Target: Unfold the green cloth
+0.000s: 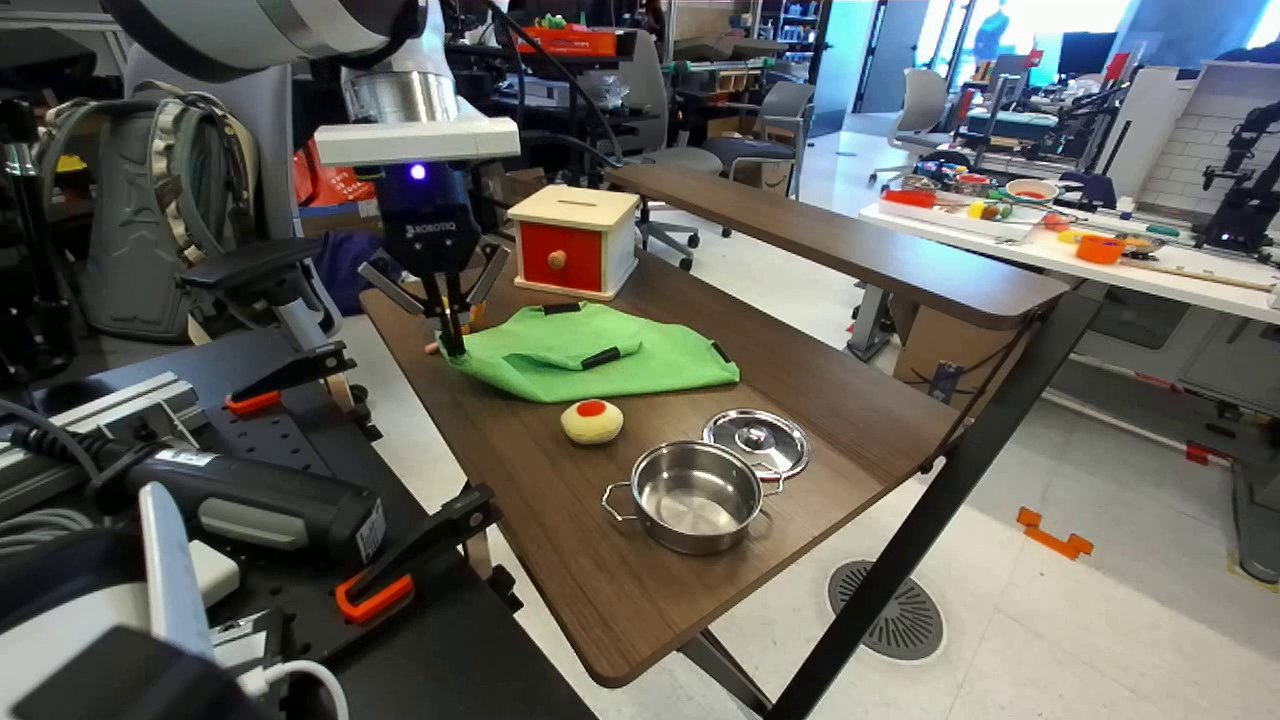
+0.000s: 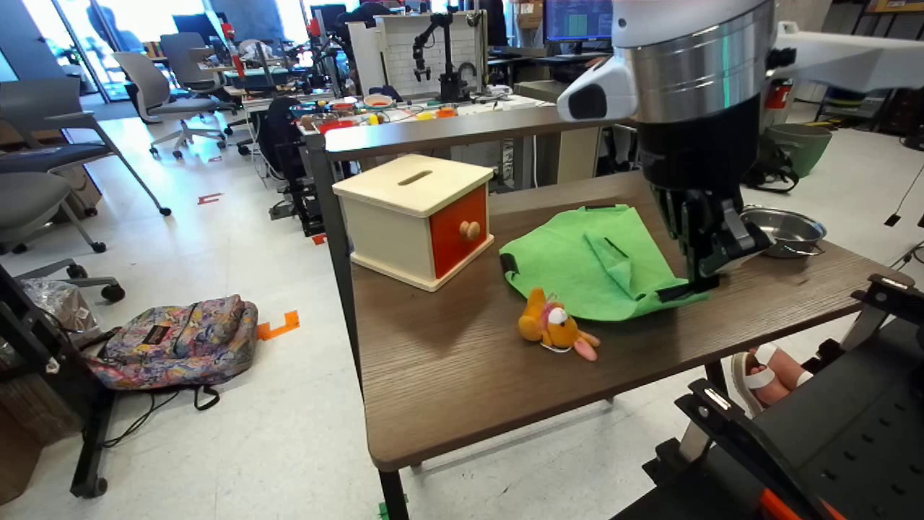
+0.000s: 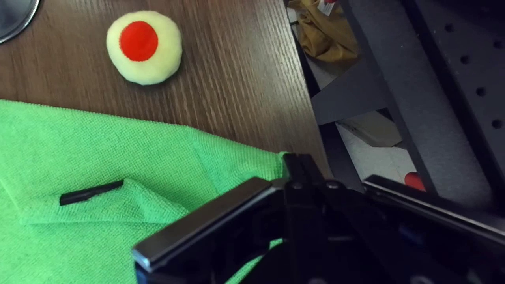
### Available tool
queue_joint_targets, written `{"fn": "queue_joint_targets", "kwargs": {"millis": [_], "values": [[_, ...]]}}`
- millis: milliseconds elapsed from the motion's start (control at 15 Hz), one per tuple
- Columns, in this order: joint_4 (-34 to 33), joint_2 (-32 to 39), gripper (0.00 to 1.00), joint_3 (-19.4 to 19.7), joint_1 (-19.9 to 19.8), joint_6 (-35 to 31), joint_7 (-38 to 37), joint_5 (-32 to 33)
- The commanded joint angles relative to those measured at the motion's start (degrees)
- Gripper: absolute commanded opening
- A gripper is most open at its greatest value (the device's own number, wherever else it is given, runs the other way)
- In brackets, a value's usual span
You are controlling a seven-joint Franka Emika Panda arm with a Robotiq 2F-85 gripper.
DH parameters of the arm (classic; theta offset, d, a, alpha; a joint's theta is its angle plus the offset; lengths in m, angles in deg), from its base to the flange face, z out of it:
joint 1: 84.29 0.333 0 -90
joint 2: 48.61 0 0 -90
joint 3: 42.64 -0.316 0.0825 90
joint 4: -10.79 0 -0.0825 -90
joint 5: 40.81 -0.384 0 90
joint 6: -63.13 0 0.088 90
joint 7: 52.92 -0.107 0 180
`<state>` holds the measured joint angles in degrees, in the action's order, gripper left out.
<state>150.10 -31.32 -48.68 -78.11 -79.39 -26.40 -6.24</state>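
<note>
Wrist view, nubby green cloth (image 3: 114,154), woodgrain table (image 3: 236,86)

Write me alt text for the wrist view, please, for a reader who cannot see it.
A closed gripper is at the edge of a green cloth, one flap folded over, on a wooden table; whether it grips the cloth is unclear. Near the top, apart from the cloth, sits a red-spotted yellow toy.
</note>
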Motion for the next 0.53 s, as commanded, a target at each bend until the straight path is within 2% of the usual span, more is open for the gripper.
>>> {"fn": "queue_joint_targets", "kwargs": {"millis": [0, 67, 467], "values": [[-3.9, 2.8, 0.28, -0.2, -1.3, 4.2, 4.2, -2.4], [-4.8, 3.5, 0.29, -0.1, -1.3, 5.1, 4.3, -2.3], [-8.5, 6.3, 0.71, -0.1, -1.8, 8.9, 4.9, -2.3]]}}
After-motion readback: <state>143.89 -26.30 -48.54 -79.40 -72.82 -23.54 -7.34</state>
